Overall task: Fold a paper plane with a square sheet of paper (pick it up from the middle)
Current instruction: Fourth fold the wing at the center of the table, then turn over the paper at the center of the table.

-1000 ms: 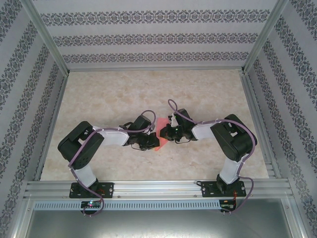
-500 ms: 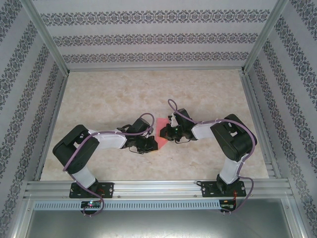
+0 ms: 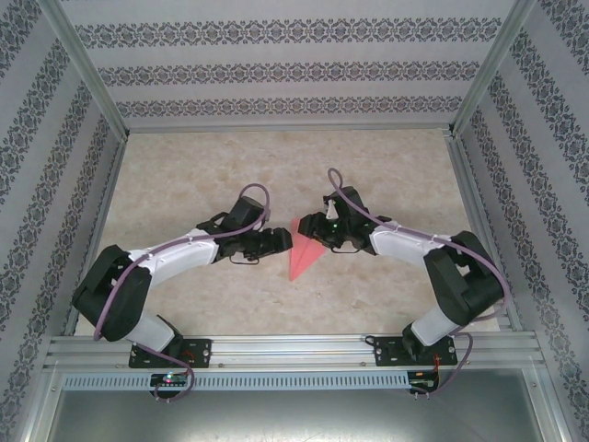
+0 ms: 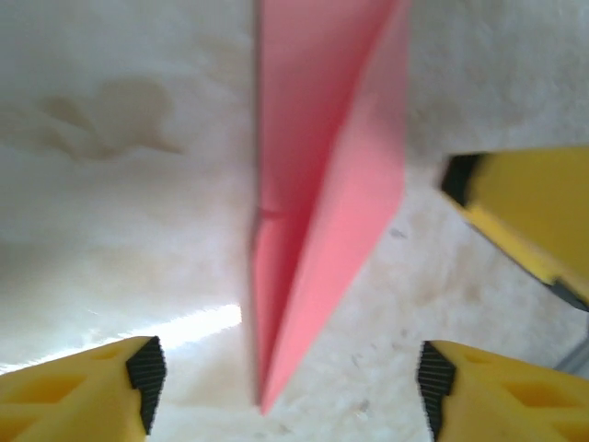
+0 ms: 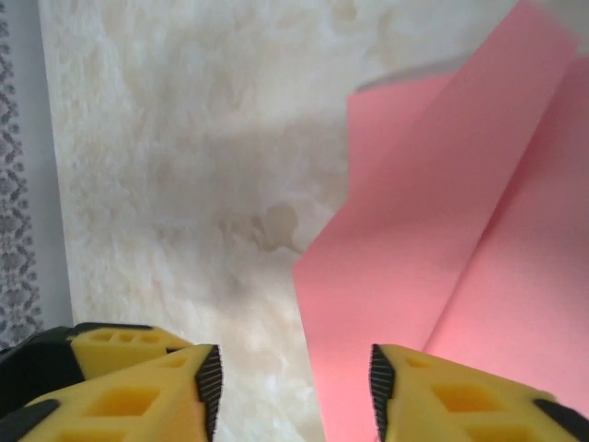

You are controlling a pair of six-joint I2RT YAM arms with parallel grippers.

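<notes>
The square sheet of paper lies on the table folded into a salmon-pink paper plane (image 3: 302,249), a narrow dart whose tip points to the near edge. In the left wrist view the paper plane (image 4: 317,184) shows its centre crease, with its tip between my fingers. My left gripper (image 3: 282,241) (image 4: 285,391) is open just left of it and holds nothing. My right gripper (image 3: 321,236) (image 5: 290,391) is open just right of the wide end, over the edge of the paper plane (image 5: 451,239). One right finger (image 4: 529,216) shows in the left wrist view.
The beige mottled table (image 3: 202,175) is walled by patterned panels and an aluminium frame (image 3: 276,348) along the near edge. Both arm bases sit on that rail.
Both grippers have opened and let go of the paper. Both arms have stretched farther from the near edge and drawn a little apart, and the plane now lies free between them.
</notes>
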